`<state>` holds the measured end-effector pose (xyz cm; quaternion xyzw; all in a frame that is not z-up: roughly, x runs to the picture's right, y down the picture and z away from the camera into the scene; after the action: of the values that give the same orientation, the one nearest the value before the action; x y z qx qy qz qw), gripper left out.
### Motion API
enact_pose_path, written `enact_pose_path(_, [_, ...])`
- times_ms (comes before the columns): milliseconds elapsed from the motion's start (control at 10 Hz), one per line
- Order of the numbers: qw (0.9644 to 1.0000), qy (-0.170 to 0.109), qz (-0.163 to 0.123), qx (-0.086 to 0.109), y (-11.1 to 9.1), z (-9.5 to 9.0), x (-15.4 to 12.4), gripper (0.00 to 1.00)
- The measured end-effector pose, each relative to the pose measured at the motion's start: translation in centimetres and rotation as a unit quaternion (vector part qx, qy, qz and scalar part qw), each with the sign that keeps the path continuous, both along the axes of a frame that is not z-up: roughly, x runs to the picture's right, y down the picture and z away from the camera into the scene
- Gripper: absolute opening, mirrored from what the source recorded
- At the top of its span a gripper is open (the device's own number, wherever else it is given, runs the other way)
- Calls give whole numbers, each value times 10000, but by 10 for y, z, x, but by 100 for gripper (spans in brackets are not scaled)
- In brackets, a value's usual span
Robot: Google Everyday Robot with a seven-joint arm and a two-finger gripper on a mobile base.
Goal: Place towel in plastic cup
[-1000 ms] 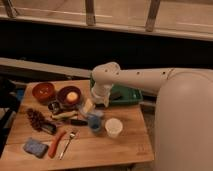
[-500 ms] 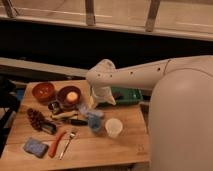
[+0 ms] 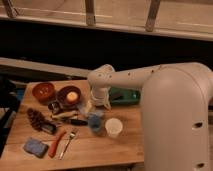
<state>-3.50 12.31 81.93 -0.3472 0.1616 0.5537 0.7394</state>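
A bluish plastic cup (image 3: 95, 123) stands at the middle of the wooden table (image 3: 100, 152). Something pale grey-blue and crumpled, probably the towel (image 3: 95, 115), sits at its mouth. My gripper (image 3: 92, 107) hangs from the big white arm (image 3: 150, 80) right above and just behind the cup, close to the towel. The wrist hides much of the gripper. A white cup (image 3: 113, 128) stands just to the right of the blue one.
Two brown bowls (image 3: 44, 91) (image 3: 69, 95) stand at the back left, one holding a yellow ball. A green tray (image 3: 125, 96) lies behind the arm. A pine cone (image 3: 36, 118), a blue sponge (image 3: 35, 147), a red utensil (image 3: 57, 144) and a fork (image 3: 69, 142) lie front left.
The arm's elbow has shifted slightly to the left. The gripper has stayed over the blue cup. The objects on the table have not moved.
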Motion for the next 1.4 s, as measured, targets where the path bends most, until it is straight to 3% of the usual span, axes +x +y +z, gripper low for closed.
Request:
enact_pose_path(500, [9991,-319,16,-292,14,14,-18,80])
enact_pose_path(700, [9984,-507,96,-211,15,20,-25,80])
enact_pose_path(900, [9974,-704,178,-6,14,26,-30,80])
enact_pose_path(1300, [9968,-779,168,106,19,39,-38,79])
enact_pose_path(1400, [9970,-748,128,124,21,42,-40,73])
